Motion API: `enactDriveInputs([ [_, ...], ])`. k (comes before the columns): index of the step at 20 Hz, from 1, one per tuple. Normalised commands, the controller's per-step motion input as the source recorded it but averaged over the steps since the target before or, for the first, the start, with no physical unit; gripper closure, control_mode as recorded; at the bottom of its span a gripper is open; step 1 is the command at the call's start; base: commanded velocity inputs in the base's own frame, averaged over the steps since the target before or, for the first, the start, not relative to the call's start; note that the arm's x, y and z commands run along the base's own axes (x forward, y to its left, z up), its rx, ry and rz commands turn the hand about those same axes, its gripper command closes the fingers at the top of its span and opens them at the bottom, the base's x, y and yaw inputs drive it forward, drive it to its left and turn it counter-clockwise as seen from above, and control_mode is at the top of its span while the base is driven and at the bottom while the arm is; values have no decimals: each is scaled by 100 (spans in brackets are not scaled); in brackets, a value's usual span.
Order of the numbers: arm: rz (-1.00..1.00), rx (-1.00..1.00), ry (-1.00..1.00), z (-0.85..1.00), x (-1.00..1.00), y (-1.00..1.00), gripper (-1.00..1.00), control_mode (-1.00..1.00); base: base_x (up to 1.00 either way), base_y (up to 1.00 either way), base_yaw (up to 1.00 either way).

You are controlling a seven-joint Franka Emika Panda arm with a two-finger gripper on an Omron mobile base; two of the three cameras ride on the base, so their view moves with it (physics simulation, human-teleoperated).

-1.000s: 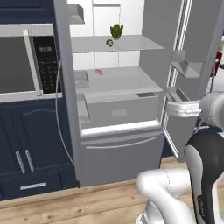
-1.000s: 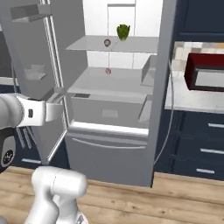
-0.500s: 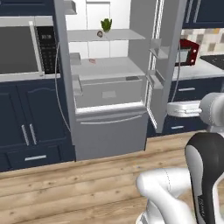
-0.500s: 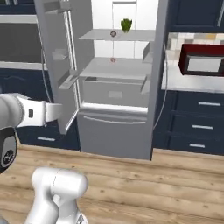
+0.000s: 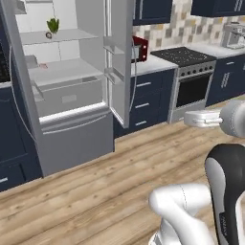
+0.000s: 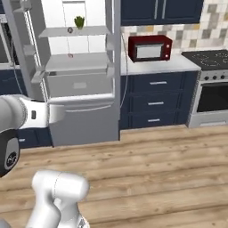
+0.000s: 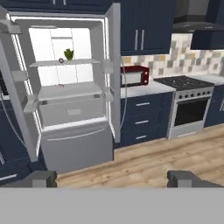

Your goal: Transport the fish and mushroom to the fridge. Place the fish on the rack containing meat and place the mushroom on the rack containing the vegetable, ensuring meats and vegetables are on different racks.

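Hand view looks across the wooden floor point(image 7: 144, 164) at the open fridge point(image 7: 72, 94), doors swung wide. The claw point(image 7: 114, 178) shows as two dark tips far apart at the bottom edge, spread wide with nothing between them.

On the upper rack point(image 7: 65, 63) sit a green leafy vegetable point(image 7: 68, 54) and a small dark round thing just beside it, the mushroom. On the rack below point(image 7: 70, 91) lies a small reddish item point(image 7: 61, 85), probably the meat. In the left base view the same green vegetable point(image 5: 52, 25) stands on the top rack.

The fish cannot be made out anywhere: not in the claw, not on the tabletop point(image 6: 153, 64) by the red microwave point(image 6: 149, 48), as far as these pictures tell.

My reading is that the task is at the fetching step, with nothing carried. The next move calls for locating the fish, bringing the base within reach, and lowering the spread claw over it.
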Motion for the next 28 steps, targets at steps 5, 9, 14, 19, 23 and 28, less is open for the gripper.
enactDriveInputs([
  [5,0,0,0,0,0,0,-100,100,-100,-4,-6],
  [9,0,0,0,0,0,0,-100,100,-100,-52,14],
  [14,0,0,0,0,0,0,-100,100,-100,-95,26],
  [19,0,0,0,0,0,0,-100,100,-100,-89,17],
  [23,0,0,0,0,0,0,-100,100,-100,27,-12],
  [28,0,0,0,0,0,0,-100,100,-100,15,-10],
])
